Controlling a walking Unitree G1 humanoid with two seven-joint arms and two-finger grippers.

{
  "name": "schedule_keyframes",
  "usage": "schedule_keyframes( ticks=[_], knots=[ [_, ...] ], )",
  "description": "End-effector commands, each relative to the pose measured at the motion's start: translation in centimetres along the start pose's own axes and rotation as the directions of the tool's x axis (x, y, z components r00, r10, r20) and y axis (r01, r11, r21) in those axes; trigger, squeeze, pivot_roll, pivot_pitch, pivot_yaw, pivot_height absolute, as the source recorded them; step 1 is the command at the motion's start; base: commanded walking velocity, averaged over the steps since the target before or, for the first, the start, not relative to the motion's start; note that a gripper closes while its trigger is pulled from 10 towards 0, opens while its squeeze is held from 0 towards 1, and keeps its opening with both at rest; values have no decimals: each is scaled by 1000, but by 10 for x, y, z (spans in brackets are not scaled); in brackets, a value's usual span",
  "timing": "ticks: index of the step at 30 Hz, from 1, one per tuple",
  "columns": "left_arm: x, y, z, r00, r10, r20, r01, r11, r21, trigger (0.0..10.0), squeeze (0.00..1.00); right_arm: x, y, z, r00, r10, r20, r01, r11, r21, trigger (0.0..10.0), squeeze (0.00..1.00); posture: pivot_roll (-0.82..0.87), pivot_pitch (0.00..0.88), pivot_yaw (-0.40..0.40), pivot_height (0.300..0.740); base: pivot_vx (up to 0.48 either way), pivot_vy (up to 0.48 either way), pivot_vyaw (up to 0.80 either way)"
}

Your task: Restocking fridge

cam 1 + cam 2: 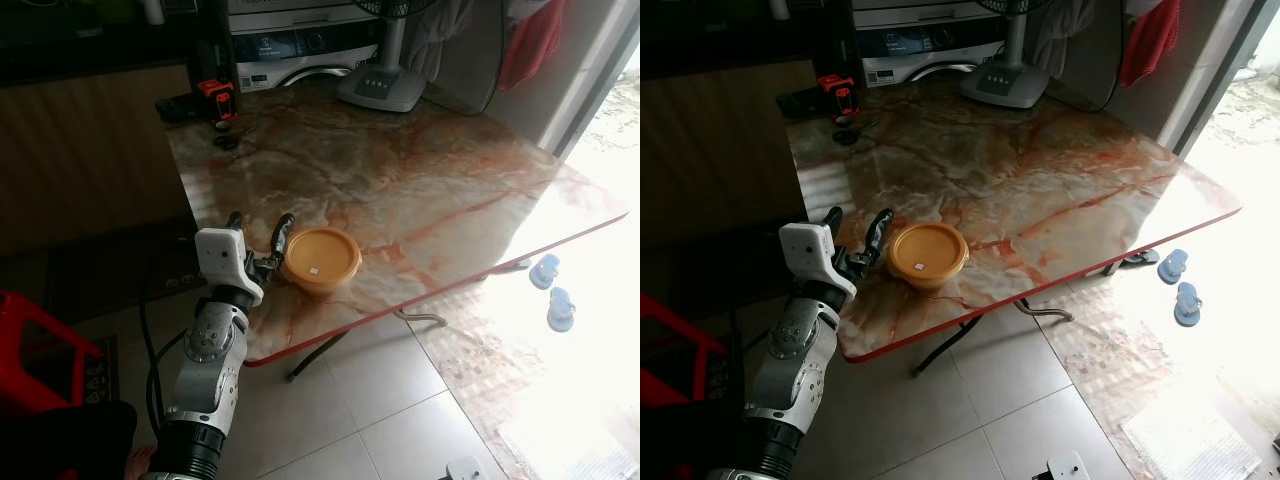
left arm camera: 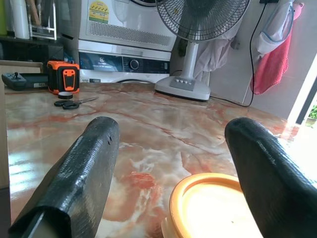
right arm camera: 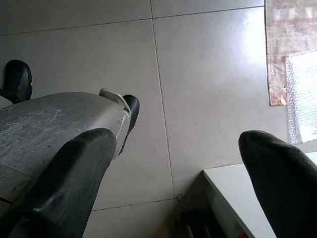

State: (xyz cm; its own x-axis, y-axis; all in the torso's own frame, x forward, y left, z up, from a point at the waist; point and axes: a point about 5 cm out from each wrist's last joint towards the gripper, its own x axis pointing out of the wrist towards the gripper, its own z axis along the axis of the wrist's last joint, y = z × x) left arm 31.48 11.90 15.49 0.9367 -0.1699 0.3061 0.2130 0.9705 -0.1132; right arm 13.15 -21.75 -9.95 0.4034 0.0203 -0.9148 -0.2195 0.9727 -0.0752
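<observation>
A round orange lidded container (image 1: 320,257) sits on the marble table (image 1: 420,170) near its front left edge, with a small white label on its lid. My left gripper (image 1: 260,227) is open just left of the container, its right finger close beside the rim, nothing between the fingers. In the left wrist view the container (image 2: 218,208) lies low between the two black fingers (image 2: 79,168). My right gripper (image 3: 173,163) hangs open over the tiled floor.
A standing fan (image 1: 385,60), an orange-black device (image 1: 218,100) and scissors (image 2: 74,103) stand at the table's far side, before a washing machine (image 1: 300,50). A red stool (image 1: 40,350) is at left. Blue sandals (image 1: 552,290) lie on the floor at right.
</observation>
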Motion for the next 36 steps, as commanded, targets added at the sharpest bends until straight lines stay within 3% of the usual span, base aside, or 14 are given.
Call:
schedule_keyframes(
  ticks=[1,20,24,30,31,36],
  knots=[
    [1,-1,-1,1000,-5,-14,4,1000,-11,10000,0,-1,-1,-2,1000,-2,-7,2,1000,-4,10000,0,-86,33,-38,740,0,0,0],
    [0,0,-2,1000,-7,-18,7,1000,-6,10000,0,0,0,-1,1000,6,-6,-6,1000,-14,10000,0,-74,37,-38,740,211,0,0],
    [-2,-3,-8,998,-40,-56,39,999,-18,10000,0,0,0,-1,1000,6,-5,-6,1000,-17,10000,0,-74,38,-38,740,63,0,0],
    [-8,-14,-18,989,-85,-122,66,986,-155,10000,0,0,0,-2,1000,7,-9,-7,1000,-22,10000,0,-72,43,-39,740,0,0,0],
    [-10,-17,-22,985,-96,-142,64,975,-214,10000,0,0,0,-2,1000,8,-9,-8,1000,-24,10000,0,-72,43,-39,740,0,0,0],
    [-10,-21,-26,984,-68,-167,5,937,-350,10000,0,0,0,-1,1000,8,-8,-9,1000,-27,10000,0,-73,43,-39,740,0,0,0]
  ],
)
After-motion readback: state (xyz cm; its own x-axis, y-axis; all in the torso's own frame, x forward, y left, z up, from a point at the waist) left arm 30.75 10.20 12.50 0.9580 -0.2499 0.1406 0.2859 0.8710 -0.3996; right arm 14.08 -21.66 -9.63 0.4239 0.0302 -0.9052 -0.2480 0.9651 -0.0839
